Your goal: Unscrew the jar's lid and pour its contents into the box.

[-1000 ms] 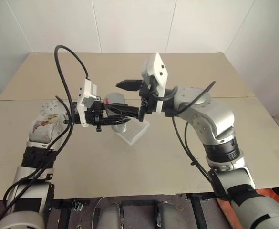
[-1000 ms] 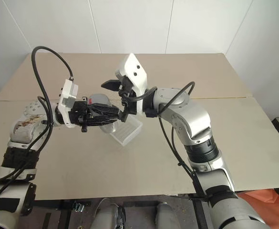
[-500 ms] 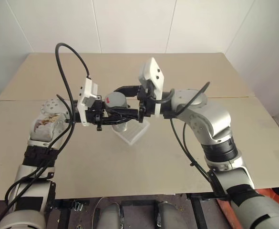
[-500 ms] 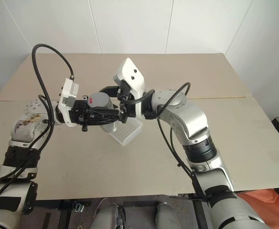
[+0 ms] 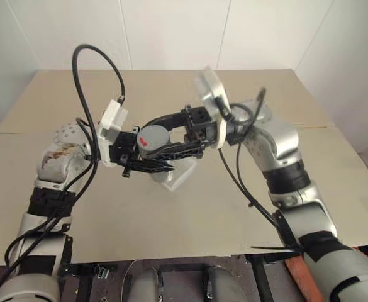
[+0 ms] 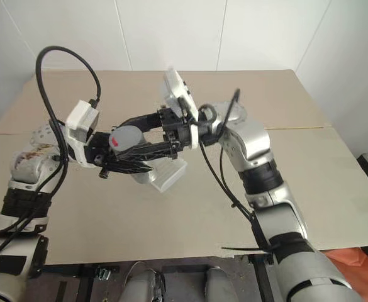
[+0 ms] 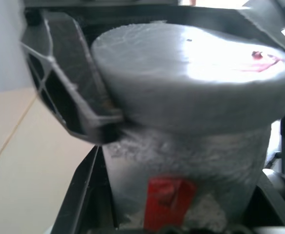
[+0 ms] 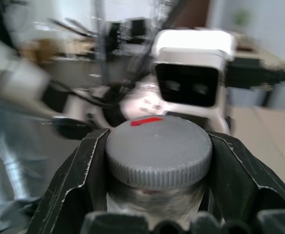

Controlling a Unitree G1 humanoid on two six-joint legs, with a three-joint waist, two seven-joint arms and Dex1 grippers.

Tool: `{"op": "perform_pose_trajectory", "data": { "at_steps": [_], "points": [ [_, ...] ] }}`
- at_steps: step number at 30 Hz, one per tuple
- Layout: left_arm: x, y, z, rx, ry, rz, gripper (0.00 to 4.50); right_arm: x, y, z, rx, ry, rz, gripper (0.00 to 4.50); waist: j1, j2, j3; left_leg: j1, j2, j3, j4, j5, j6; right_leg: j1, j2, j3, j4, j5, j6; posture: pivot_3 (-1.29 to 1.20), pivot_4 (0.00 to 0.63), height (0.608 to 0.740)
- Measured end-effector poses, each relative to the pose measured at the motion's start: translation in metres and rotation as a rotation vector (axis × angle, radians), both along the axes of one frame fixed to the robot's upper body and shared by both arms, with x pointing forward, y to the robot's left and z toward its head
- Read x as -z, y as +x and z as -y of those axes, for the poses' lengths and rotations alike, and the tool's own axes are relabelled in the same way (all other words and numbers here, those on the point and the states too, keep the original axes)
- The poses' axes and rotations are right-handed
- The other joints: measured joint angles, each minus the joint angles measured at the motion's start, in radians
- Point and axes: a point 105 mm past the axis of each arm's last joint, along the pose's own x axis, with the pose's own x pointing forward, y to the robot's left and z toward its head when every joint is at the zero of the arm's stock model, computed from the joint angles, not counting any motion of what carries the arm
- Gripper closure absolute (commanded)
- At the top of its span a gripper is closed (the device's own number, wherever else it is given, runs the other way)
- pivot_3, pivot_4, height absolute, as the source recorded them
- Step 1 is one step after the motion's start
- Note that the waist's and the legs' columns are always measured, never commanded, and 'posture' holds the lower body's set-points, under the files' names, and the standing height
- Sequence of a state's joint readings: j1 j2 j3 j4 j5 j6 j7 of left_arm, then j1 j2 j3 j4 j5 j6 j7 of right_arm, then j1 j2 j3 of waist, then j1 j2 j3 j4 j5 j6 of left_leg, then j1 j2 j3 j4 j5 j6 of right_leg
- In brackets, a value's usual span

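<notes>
head stereo downward, wrist views close-up

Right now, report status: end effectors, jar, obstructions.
Left end effector shut on jar. Right end effector shut on lid, lid on jar. Jar held above box. No obstructions seen.

Setting: lab or test room. Evidence: plain beige table [image 5: 246, 201] against bare white panelled walls [image 5: 171, 31]; blurred equipment clutter in right wrist view.
</notes>
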State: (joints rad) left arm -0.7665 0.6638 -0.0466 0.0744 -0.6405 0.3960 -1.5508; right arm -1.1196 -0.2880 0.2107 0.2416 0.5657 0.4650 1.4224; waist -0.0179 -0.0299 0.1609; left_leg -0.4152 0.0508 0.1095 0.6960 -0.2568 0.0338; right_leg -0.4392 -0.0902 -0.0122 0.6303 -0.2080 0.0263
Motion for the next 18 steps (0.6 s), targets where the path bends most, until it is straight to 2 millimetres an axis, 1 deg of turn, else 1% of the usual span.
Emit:
{"op": "perform_pose_trajectory", "data": {
  "at_steps": [2, 3, 5, 6, 9, 11, 13, 15, 18],
  "points": [
    [-0.005, -0.004, 0.001, 0.022, 0.011, 0.0, 2.57, -0.005, -0.001, -0.001, -0.074, -0.004, 0.014, 1.03, 0.0, 0.0, 0.0, 0.0, 0.0, 0.0, 0.0, 0.0, 0.0, 0.0, 0.0, 0.0, 0.0, 0.0, 0.0, 0.0, 0.15, 0.74],
    [-0.006, -0.01, 0.002, 0.064, 0.008, -0.003, 2.57, -0.007, -0.005, -0.001, -0.122, -0.006, 0.027, 0.81, 0.0, 0.0, 0.0, 0.0, 0.0, 0.0, 0.0, 0.0, 0.0, 0.0, 0.0, 0.0, 0.0, 0.0, 0.0, 0.0, 0.15, 0.74],
    [-0.005, -0.017, 0.006, 0.133, 0.009, -0.011, 2.57, -0.009, -0.009, -0.007, -0.175, 0.005, 0.049, 0.19, 0.001, 0.0, 0.0, 0.0, 0.0, 0.0, 0.0, 0.0, 0.0, 0.0, 0.0, 0.0, 0.0, 0.0, 0.0, 0.0, 0.15, 0.74],
    [-0.004, -0.018, 0.006, 0.137, 0.01, -0.013, 2.57, -0.008, -0.008, -0.007, -0.174, 0.006, 0.048, 0.09, 0.002, 0.0, 0.0, 0.0, 0.0, 0.0, 0.0, 0.0, 0.0, 0.0, 0.0, 0.0, 0.0, 0.0, 0.0, 0.0, 0.15, 0.74],
    [0.0, -0.016, 0.003, 0.119, 0.008, -0.029, 2.57, -0.005, -0.005, -0.009, -0.161, 0.005, 0.033, 0.09, 0.003, 0.0, 0.0, 0.0, 0.0, 0.0, 0.0, 0.0, -0.001, 0.0, 0.0, 0.0, 0.001, 0.0, 0.0, 0.0, 0.15, 0.74],
    [0.003, -0.015, -0.001, 0.094, 0.01, -0.029, 2.57, -0.004, 0.0, -0.005, -0.111, 0.023, 0.044, 0.09, 0.006, 0.0, 0.0, 0.0, 0.0, 0.0, 0.0, 0.0, -0.001, 0.0, 0.0, -0.001, 0.001, 0.0, 0.0, 0.0, 0.15, 0.74],
    [0.006, -0.012, -0.008, 0.057, 0.013, -0.023, 2.57, -0.001, 0.007, 0.007, -0.03, 0.041, 0.045, 0.09, 0.01, 0.0, 0.0, -0.001, -0.001, 0.0, 0.001, 0.0, -0.001, 0.0, -0.001, -0.001, 0.0, 0.0, 0.0, 0.0, 0.15, 0.74],
    [0.008, -0.01, -0.016, 0.018, 0.018, -0.029, 2.57, 0.004, 0.015, 0.024, 0.064, 0.058, 0.033, 0.09, 0.012, 0.0, 0.0, -0.001, -0.001, 0.0, 0.001, 0.0, -0.001, 0.0, -0.002, -0.001, 0.0, 0.0, 0.0, 0.0, 0.15, 0.74],
    [0.009, -0.003, -0.024, -0.049, 0.021, -0.02, 2.57, 0.01, 0.014, 0.04, 0.168, 0.054, 0.042, 0.09, 0.01, 0.0, 0.0, -0.001, -0.001, 0.0, 0.0, 0.0, -0.001, -0.001, -0.001, -0.001, 0.0, 0.0, 0.0, 0.0, 0.15, 0.74]
  ]
}}
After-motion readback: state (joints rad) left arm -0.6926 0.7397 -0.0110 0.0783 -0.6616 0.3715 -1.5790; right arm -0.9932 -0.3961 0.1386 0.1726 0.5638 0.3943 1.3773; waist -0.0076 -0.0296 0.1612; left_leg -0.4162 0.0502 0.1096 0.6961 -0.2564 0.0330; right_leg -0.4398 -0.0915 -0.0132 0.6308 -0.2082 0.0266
